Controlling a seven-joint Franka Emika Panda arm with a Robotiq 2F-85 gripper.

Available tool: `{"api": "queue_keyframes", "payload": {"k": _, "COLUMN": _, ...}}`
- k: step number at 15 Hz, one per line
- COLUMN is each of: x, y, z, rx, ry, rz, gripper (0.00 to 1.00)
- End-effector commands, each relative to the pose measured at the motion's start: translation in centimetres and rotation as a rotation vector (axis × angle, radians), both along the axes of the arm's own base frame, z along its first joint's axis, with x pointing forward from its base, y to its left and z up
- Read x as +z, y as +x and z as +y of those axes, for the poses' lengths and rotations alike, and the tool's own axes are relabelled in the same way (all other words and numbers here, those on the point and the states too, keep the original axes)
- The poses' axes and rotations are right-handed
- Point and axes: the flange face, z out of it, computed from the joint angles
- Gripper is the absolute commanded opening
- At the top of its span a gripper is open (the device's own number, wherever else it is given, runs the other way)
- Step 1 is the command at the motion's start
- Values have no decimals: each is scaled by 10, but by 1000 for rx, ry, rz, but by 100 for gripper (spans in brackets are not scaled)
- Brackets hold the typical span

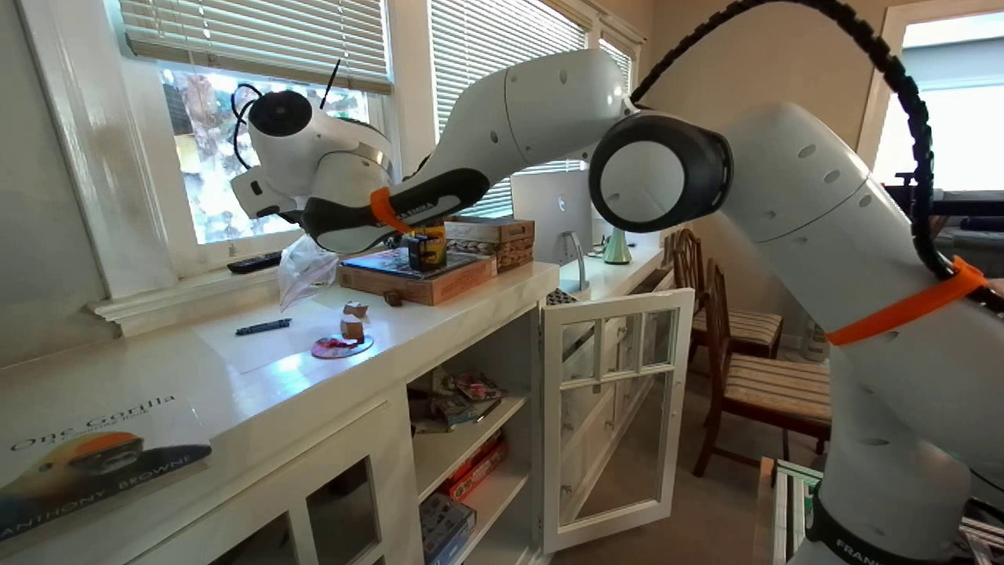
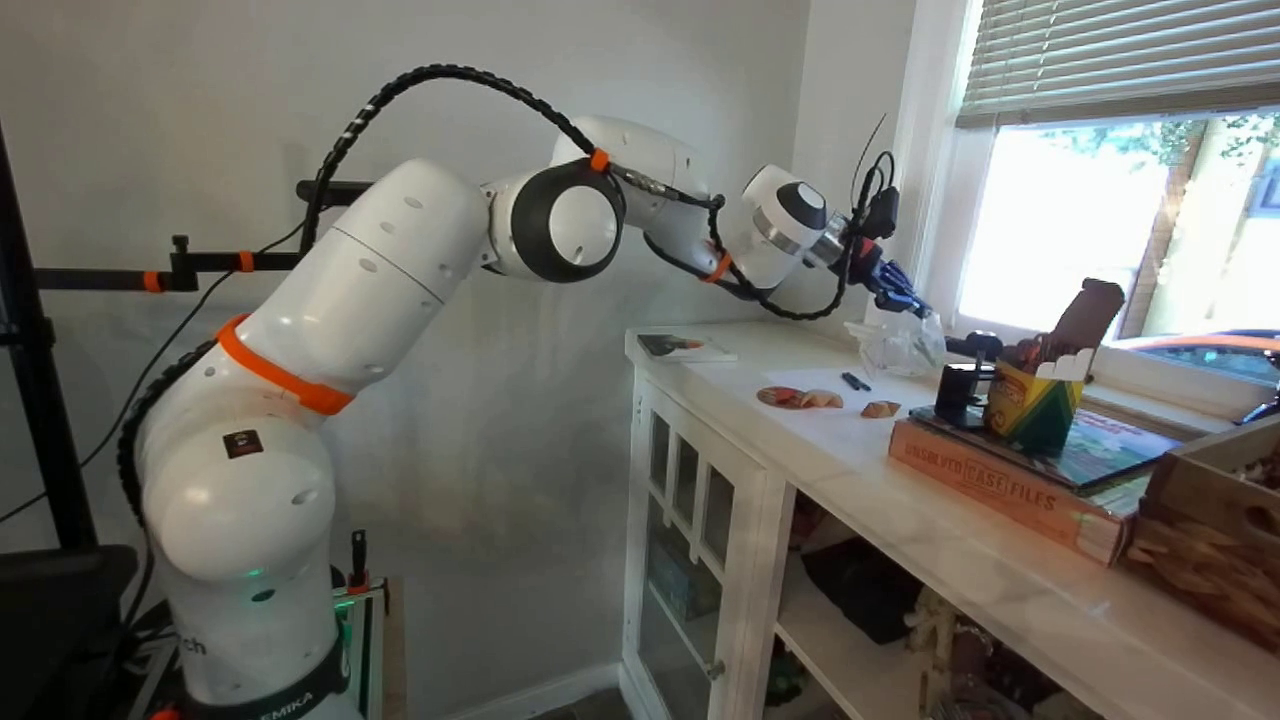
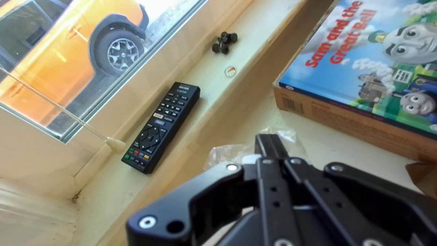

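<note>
One clear bag (image 2: 905,350), jaws of gripper (image 3: 270,145) clenched on it, at window side of white counter (image 1: 157,369). Bag's bottom: touching counter or hanging free, cannot tell. Near bag: remote (image 3: 162,126) on sill (image 3: 109,184); box (image 2: 990,490) with picture book (image 3: 344,71), crayon pack (image 2: 1035,410) on top. Same counter: pen (image 1: 263,326), paper (image 1: 255,349). Below, cabinet door (image 1: 616,377) swung wide. Beyond: window (image 2: 1060,230) under blinds (image 2: 1130,55), striped chairs (image 1: 773,384), orange car (image 3: 73,44) outside.

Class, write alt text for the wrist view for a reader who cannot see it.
A shut black gripper at a clear plastic bag; whether it grips the bag is unclear. To the left, a black remote control lies on a windowsill, an orange vehicle outside; upper right, the book Sam and the Great Bell on a brown box.
</note>
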Motion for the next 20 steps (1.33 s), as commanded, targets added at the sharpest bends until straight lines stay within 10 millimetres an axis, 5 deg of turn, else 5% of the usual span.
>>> {"api": "queue_keyframes", "payload": {"k": 1, "x": -4, "y": 1, "z": 5, "rx": -9, "ry": -93, "rz": -69, "gripper": 0}}
{"api": "queue_keyframes", "payload": {"k": 14, "x": -10, "y": 3, "z": 13, "rx": -64, "ry": -293, "rz": -273, "gripper": 0}}
{"api": "queue_keyframes", "payload": {"k": 20, "x": -8, "y": -2, "z": 19, "rx": -56, "ry": -228, "rz": -288, "gripper": 0}}
